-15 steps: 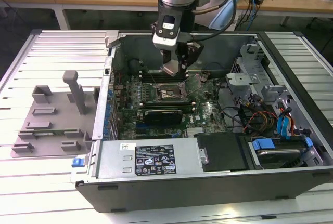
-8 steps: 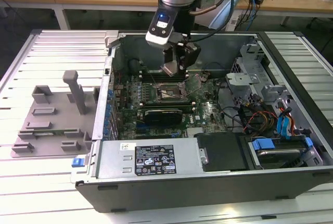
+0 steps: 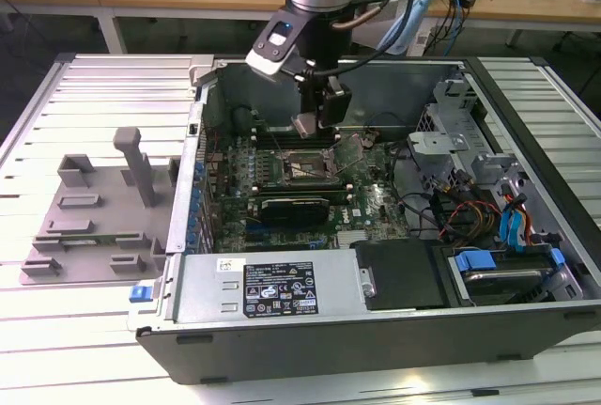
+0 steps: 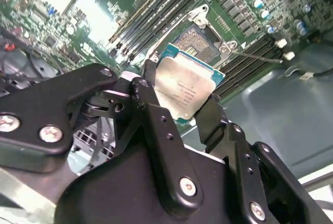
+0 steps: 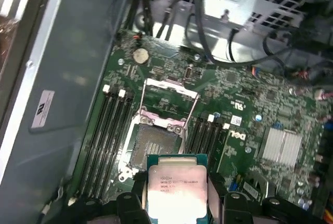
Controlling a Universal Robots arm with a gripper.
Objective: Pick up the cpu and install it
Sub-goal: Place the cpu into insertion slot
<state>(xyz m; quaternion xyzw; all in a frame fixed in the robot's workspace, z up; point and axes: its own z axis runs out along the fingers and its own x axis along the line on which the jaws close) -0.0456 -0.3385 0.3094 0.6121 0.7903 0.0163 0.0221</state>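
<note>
**Exterior view.**
- Claw (image 3: 315,125): hangs inside the open case (image 3: 526,236), directly above the socket (image 3: 302,168) and clear of it.
- Cpu (image 3: 304,125): pinched at the claw's tip, raised off the socket.
- Grey jig (image 3: 94,208): on the slatted surface (image 3: 56,330) outside the case, well away from the socket toward the exterior view's left.

**Second wrist view.**
- Claw (image 4: 182,107): two black fingers (image 4: 151,104) pressed against opposite edges of the cpu (image 4: 184,89).
- Cpu: silver top toward the camera with a green rim showing, held apart from the socket (image 4: 200,42).
- Socket: lies beyond the cpu, with its contact field bare.
- Memory slots (image 4: 156,5): run along both sides of the socket.

**First wrist view.**
- Cpu (image 5: 177,190): sits between the fingers (image 5: 136,195) of the claw (image 5: 177,203), near one edge of the socket (image 5: 153,148).
- Load frame (image 5: 169,99): swung open on the socket's far side.
- Coin cell (image 5: 139,55): lies past the frame from the socket.
- Finned heatsink (image 5: 281,146): on the board, beyond the memory slots from the socket.
</note>
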